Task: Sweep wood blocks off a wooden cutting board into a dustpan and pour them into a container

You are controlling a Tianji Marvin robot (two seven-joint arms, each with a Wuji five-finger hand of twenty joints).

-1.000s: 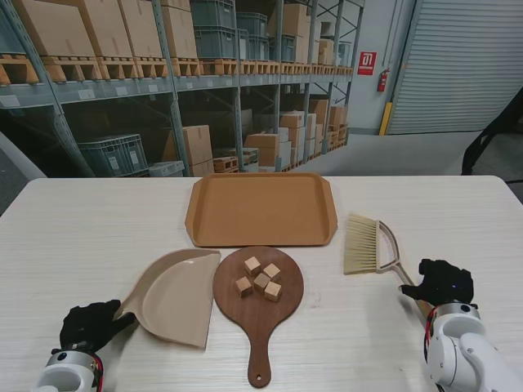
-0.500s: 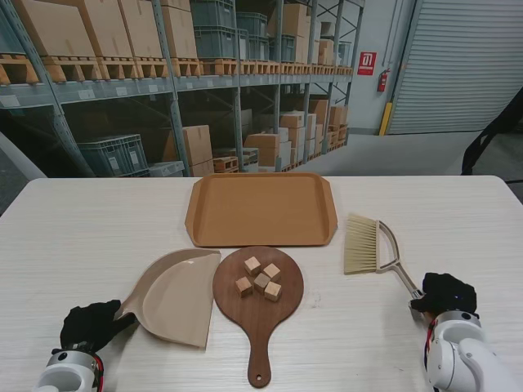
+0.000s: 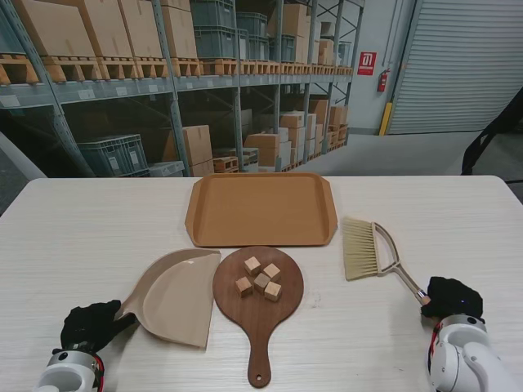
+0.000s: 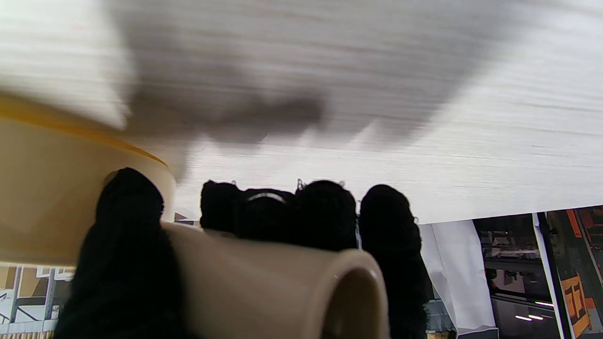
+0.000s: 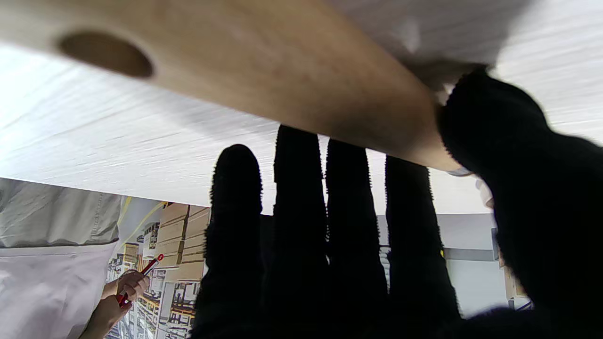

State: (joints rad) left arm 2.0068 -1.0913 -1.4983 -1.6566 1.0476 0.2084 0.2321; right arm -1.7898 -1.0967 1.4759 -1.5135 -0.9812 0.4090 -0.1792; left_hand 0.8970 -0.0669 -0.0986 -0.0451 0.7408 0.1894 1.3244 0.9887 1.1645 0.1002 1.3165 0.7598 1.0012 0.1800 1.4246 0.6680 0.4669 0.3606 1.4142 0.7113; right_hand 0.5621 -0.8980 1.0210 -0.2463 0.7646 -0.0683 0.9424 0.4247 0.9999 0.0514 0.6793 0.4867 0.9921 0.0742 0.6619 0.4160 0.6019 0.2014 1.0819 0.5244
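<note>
At the near left corner of the table [image 3: 73, 237], the left hand [image 3: 88, 325] is curling its black-gloved fingers [image 4: 325, 212] around the tubular handle of the beige dustpan [image 3: 176, 294], gripping it; the pan is lying flat with its wide mouth just beside the cutting board [image 3: 258, 298]. Over on the right, the right hand [image 3: 451, 298] is closing on the wooden end of the brush [image 3: 372, 249]: the wrist view is showing the handle [image 5: 264, 80] with its hanging hole lying across the straight fingers [image 5: 351, 212] while the thumb is pressing against it. The brush head is resting on the tabletop, bristles pointing to the left.

The surface is a pale, wood-grained top. Behind it, warehouse racking is holding cardboard boxes [image 3: 131, 28] and grey crates [image 3: 113, 153], and a roller door [image 3: 466, 65] is closing off the right wall.

An orange-brown tray [image 3: 261, 210] is sitting farther from the robot than the board, nearly touching it, holding nothing visible. Five wood blocks [image 3: 260, 278] are clustering on the round dark board, whose handle is pointing toward the robot.
</note>
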